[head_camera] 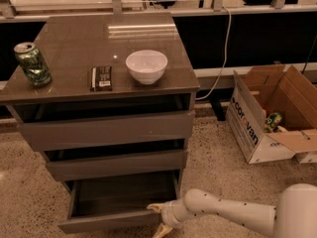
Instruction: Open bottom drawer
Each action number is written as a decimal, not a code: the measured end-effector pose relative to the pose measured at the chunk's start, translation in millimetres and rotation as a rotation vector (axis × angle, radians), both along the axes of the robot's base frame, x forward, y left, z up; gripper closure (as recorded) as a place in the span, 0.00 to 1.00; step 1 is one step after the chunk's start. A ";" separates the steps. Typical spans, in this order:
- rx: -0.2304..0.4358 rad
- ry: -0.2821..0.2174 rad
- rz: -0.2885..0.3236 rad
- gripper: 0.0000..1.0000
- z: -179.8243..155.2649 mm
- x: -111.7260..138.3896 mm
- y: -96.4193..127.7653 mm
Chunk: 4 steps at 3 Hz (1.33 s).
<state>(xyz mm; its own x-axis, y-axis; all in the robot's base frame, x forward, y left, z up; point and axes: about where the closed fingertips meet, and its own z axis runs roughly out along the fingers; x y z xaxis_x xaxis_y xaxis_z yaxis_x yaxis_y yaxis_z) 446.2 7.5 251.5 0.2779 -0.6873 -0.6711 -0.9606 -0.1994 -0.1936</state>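
The bottom drawer (pixel 111 221) of the grey-brown cabinet (pixel 104 128) stands pulled out, showing its shallow grey box interior (pixel 124 192). Its flat handleless front runs along the lower edge of the view. My gripper (pixel 159 218) is at the right end of that drawer front, low near the floor, with its pale fingers spread around the front's right corner. My white arm (pixel 233 216) reaches in from the lower right.
On the cabinet top sit a green can (pixel 32 63), a dark flat packet (pixel 101 78) and a white bowl (pixel 146 66). An open cardboard box (pixel 272 113) stands on the speckled floor at the right. A white cable (pixel 223 58) hangs behind.
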 end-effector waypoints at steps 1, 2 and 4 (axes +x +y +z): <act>-0.008 0.055 -0.003 0.30 -31.0 9.9 2.3; -0.002 0.080 -0.037 0.14 -54.3 22.1 -0.1; -0.038 0.107 -0.061 0.16 -78.1 37.0 -1.8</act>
